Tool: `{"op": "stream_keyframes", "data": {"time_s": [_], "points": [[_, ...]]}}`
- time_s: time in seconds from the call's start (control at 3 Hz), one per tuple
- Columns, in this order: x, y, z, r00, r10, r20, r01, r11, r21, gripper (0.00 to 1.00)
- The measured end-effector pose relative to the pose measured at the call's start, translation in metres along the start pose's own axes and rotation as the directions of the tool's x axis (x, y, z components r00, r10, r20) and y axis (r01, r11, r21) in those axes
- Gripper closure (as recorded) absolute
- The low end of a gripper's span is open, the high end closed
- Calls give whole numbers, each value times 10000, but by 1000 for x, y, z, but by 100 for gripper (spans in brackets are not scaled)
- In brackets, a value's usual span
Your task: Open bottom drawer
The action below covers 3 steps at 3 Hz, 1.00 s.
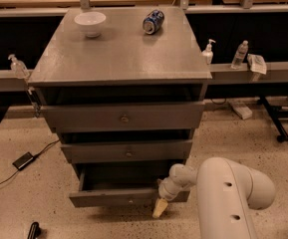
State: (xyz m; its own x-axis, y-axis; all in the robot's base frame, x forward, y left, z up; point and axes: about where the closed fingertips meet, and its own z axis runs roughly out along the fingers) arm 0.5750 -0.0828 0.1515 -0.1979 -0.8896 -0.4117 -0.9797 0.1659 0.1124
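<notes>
Pincer: the tan-tipped pincer (pixel 159 209) hangs low at the right end of the bottom drawer (pixel 108 197), at or just under its front edge; I cannot tell whether it is released or clenched.
Arm: the white arm (pixel 228 193) reaches in from the lower right.
Bottom drawer: lowest of three, standing out past the middle drawer (pixel 128 151), with its dark inside showing.
Key relation: the drawer front runs left to right, and its knob (pixel 130 201) lies left of the pincer; the pull would be towards the camera.
Progress: seemingly part open, with more travel likely left.
Tabletop: the grey cabinet tabletop (pixel 118 54) carries a white bowl (pixel 89 23) and a blue can (pixel 153 21) lying on its side.
Room: speckled floor (pixel 29 193), with a black adapter (pixel 23 160) and its cable at the left.
</notes>
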Motion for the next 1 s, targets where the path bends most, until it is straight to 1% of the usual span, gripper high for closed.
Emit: {"op": "stream_keyframes", "data": {"time_s": [0.67, 1.0], "points": [[-1, 2, -3, 10000, 12, 2, -12, 10000, -30, 55], [2, 24, 1, 9999, 134, 96, -129, 9987, -485, 78]]}}
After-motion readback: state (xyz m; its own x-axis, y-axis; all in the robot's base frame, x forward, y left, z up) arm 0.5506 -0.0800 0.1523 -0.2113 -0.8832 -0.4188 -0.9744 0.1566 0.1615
